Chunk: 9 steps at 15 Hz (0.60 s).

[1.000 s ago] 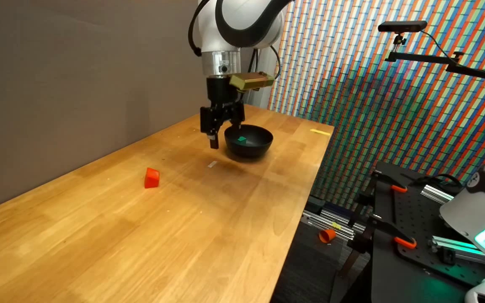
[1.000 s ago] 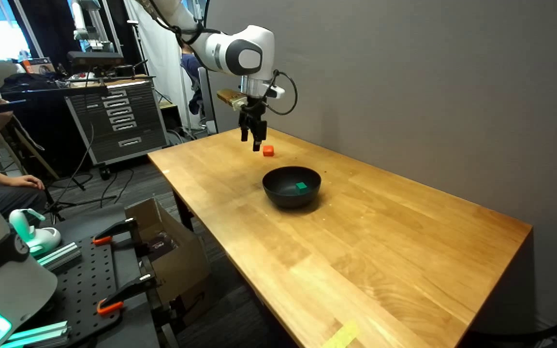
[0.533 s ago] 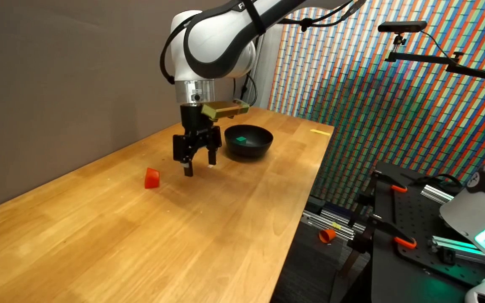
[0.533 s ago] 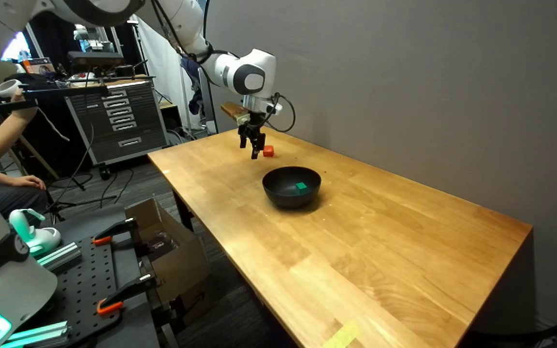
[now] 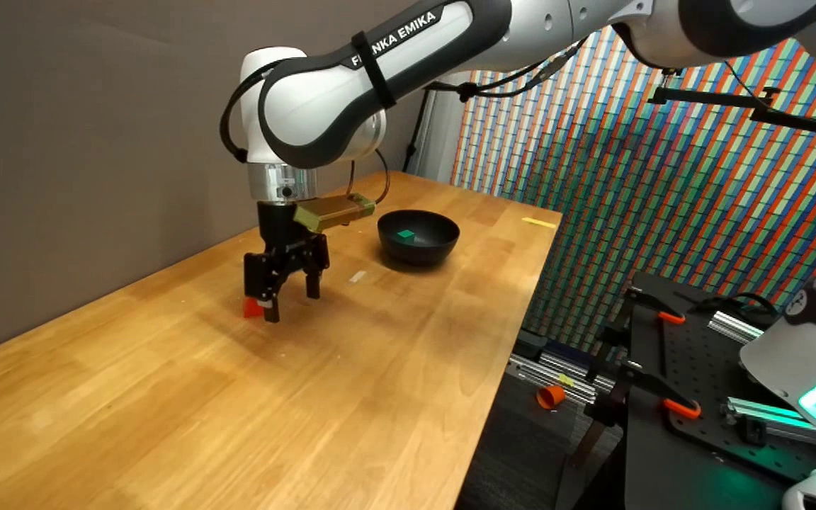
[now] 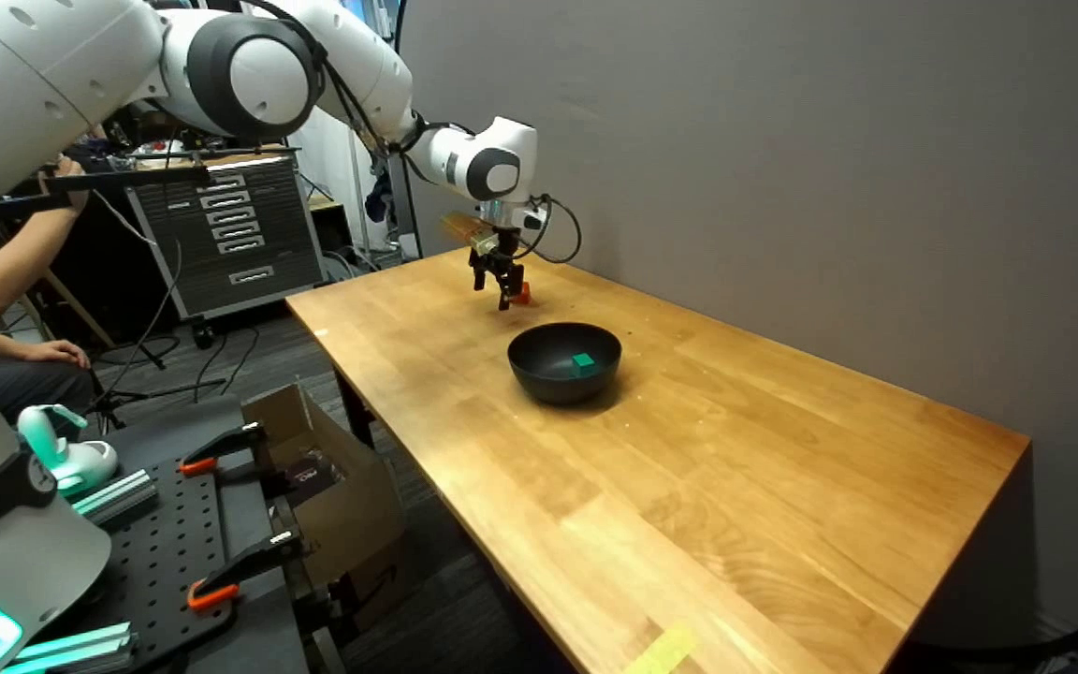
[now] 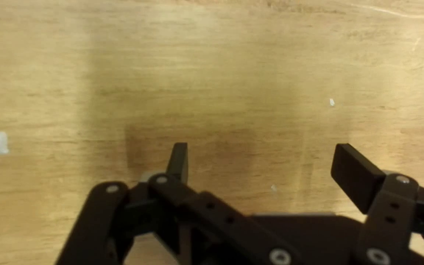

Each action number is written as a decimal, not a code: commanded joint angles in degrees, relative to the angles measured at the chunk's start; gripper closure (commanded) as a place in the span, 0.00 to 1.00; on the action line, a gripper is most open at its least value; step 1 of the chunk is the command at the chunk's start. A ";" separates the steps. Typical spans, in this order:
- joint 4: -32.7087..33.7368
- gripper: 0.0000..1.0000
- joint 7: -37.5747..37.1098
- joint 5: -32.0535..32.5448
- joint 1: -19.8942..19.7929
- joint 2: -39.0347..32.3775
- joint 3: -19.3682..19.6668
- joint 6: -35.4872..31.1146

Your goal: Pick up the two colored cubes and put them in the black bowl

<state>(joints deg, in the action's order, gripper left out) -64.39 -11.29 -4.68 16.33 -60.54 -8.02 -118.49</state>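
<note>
One red cube (image 5: 252, 309) sat on the table (image 5: 380, 382) in an exterior view, partly hidden by the gripper (image 5: 292, 303). I could not tell if they touched. The jaws were spread, with nothing between them. If the gripper went straight down, it might bump the cube and knock it away — the two did not look lined up. In an exterior view, the green cube (image 6: 584, 364) lay inside the black bowl (image 6: 553, 388), with room left for the red one. In the wrist view, the jaws stood wide over the table — no cube showed there.
</note>
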 commanded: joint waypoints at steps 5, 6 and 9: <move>20.44 0.00 3.15 5.57 3.70 -10.91 1.67 5.50; 21.90 0.00 2.44 6.25 4.01 -11.75 2.05 5.48; 26.32 0.00 -0.69 5.11 3.73 -14.91 1.92 4.99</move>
<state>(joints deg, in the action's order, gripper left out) -46.73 -9.89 0.38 19.51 -70.51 -6.89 -114.91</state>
